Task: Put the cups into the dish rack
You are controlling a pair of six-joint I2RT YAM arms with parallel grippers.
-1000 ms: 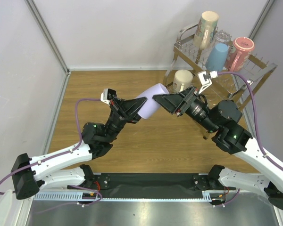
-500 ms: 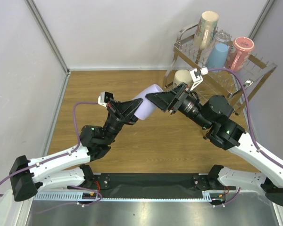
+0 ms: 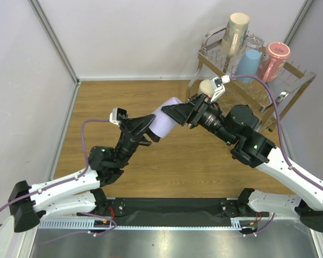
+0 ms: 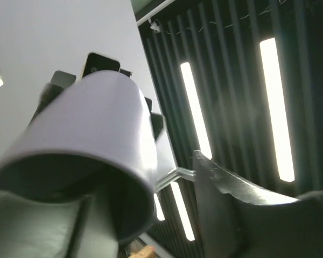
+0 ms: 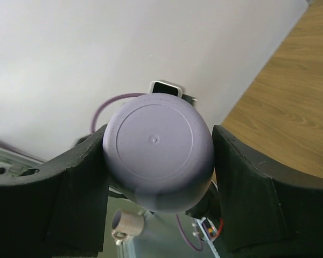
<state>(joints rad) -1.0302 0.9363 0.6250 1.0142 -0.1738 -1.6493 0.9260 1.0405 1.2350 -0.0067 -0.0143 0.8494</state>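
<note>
Hanging in the air above the middle of the wooden worktop (image 3: 97, 102), the lavender tumbler (image 3: 164, 119) is seen tilted on its side between the two arms, with its flat base turned toward the right arm and its open mouth toward the left arm. The base end is enclosed by the right gripper (image 3: 172, 114). In the right wrist view its two dark fingers (image 5: 247, 204) are pressed against opposite sides of the tumbler, so this gripper is judged to be clamped on it. The mouth end is met by the left gripper (image 3: 149, 128). In the left wrist view one finger is reached into the tumbler's mouth at the lower left, while the other finger (image 4: 231, 199) is set off to the right of the wall, with a strip of background showing between them. The left gripper is therefore taken to be parted, with the rim not pinched. The dish rack (image 3: 202, 54) is placed at the far right corner of the worktop, well apart from the tumbler. On its upper tier the beige mug (image 3: 235, 32), the clear glass (image 3: 255, 43), the light-blue tumbler (image 3: 247, 65) and the pink mug (image 3: 274, 60) are set close together. The white mug (image 3: 205, 86) is seen lower, at the rack's near left corner, partly hidden behind the right wrist.
</note>
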